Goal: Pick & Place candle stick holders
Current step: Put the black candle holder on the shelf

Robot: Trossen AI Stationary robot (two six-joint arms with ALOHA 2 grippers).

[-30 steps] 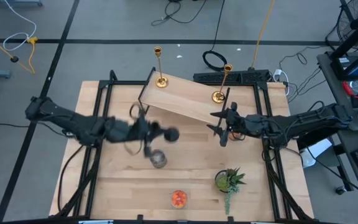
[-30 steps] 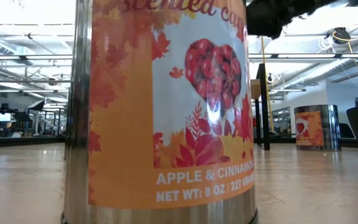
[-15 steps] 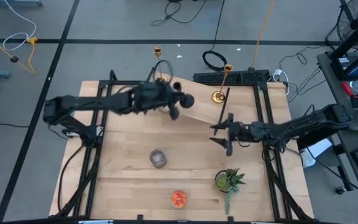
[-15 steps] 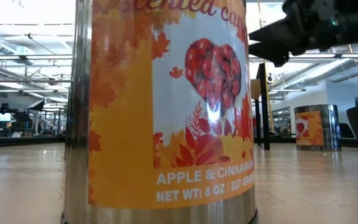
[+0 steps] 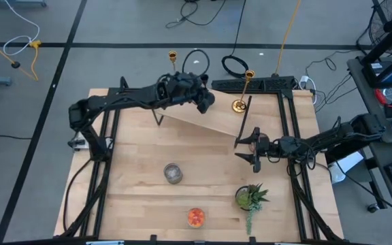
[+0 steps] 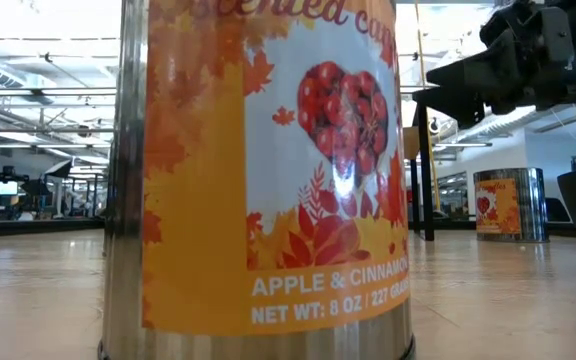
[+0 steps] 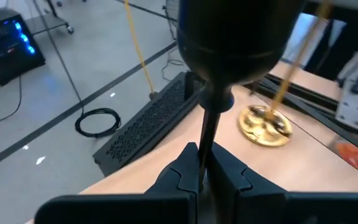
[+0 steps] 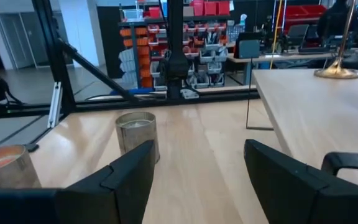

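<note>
We judge the job about half done: 2 gold candlesticks stand on the raised shelf (image 5: 213, 117), our left gripper (image 7: 202, 169) carries the black holder (image 7: 232, 37), jaws clamped on its stem, above the shelf, the right gripper (image 5: 249, 151) waits open, and 3 cups (image 5: 173, 173) stay on the counter (image 5: 135, 197).

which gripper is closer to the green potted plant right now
Right. The right gripper hangs open just above and beside the potted plant, while the left gripper is far across the table over the raised shelf, holding the black candlestick.
</note>
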